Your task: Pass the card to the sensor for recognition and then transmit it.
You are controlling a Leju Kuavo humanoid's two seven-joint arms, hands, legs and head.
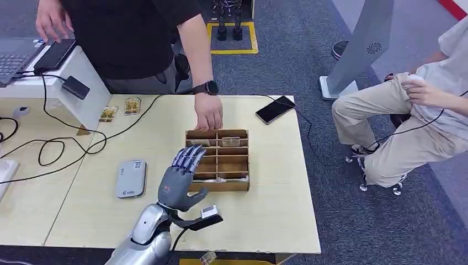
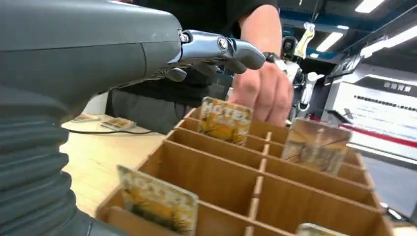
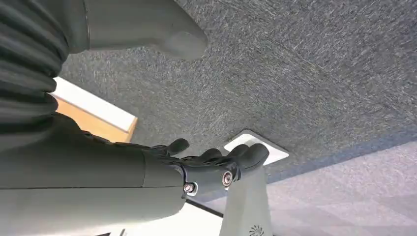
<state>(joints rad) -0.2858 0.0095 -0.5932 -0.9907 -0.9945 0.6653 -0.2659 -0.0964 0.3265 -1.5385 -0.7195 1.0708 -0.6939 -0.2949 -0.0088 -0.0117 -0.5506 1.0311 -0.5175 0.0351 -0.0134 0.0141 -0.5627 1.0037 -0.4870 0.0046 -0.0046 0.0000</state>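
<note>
A wooden divided card box [image 1: 221,160] sits mid-table with yellow hotel cards [image 2: 225,120] standing in its slots. My left hand [image 1: 181,175] hovers at the box's left side, fingers spread over its compartments and holding nothing; in the left wrist view its fingers [image 2: 221,48] reach above the box [image 2: 255,172]. A person's hand [image 1: 208,117] rests on the far edge of the box. The grey card reader [image 1: 131,178] lies on the table left of my hand. My right hand [image 3: 206,164] hangs over the carpet, fingers extended and empty.
A black phone [image 1: 274,109] lies at the far right of the table, cables run across the left, and two card packs [image 1: 121,109] lie near a white stand. A seated person [image 1: 414,110] is at the right, beside a grey kiosk base [image 1: 359,49].
</note>
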